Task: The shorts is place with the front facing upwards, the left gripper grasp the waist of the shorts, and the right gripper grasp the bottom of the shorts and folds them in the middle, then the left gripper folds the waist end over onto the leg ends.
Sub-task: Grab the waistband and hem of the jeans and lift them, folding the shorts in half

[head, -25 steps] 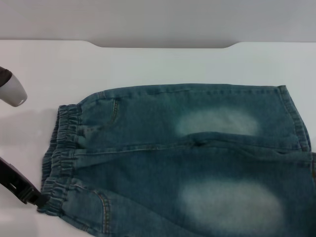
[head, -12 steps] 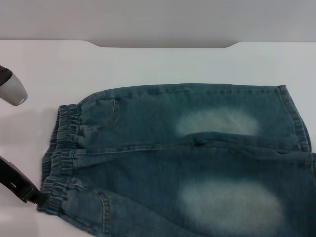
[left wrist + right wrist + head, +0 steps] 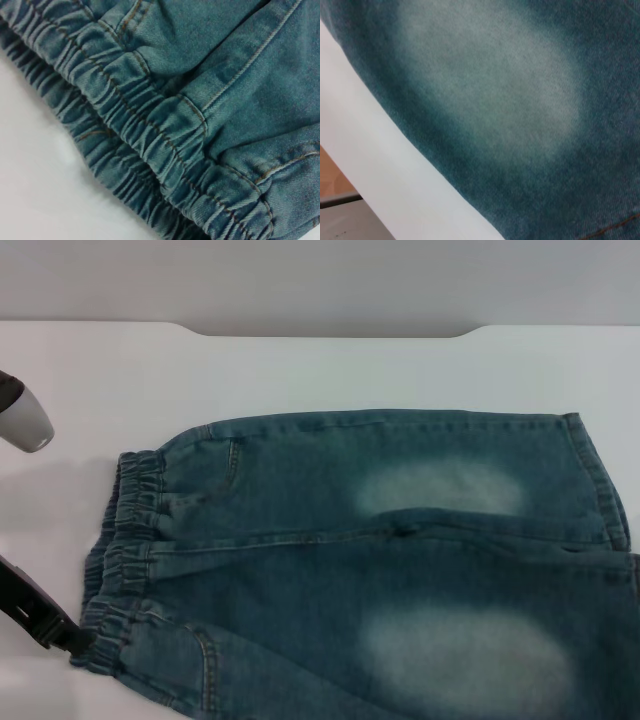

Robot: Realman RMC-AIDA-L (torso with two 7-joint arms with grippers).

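Note:
The blue denim shorts (image 3: 380, 560) lie flat on the white table (image 3: 330, 370), front up, with two pale faded thigh patches. The ruffled elastic waist (image 3: 125, 550) is at the left, and the bottom of the shorts, its stitched leg ends (image 3: 600, 480), is at the right. My left gripper (image 3: 70, 640) is a black claw at the waist's near corner, touching the gathered band. The left wrist view is filled with that waistband (image 3: 150, 135) up close. My right gripper is out of view; its wrist view shows a faded patch (image 3: 495, 85) of denim close below.
A white-grey arm segment (image 3: 22, 420) hangs over the table at the far left. The table's far edge (image 3: 330, 332) has a recessed notch. In the right wrist view the table's edge (image 3: 395, 175) runs just beside the denim, with floor beyond.
The near corner of the waistband has shifted slightly toward the left gripper, and the gripper has nudged a little. The rest of the shorts lies as before.

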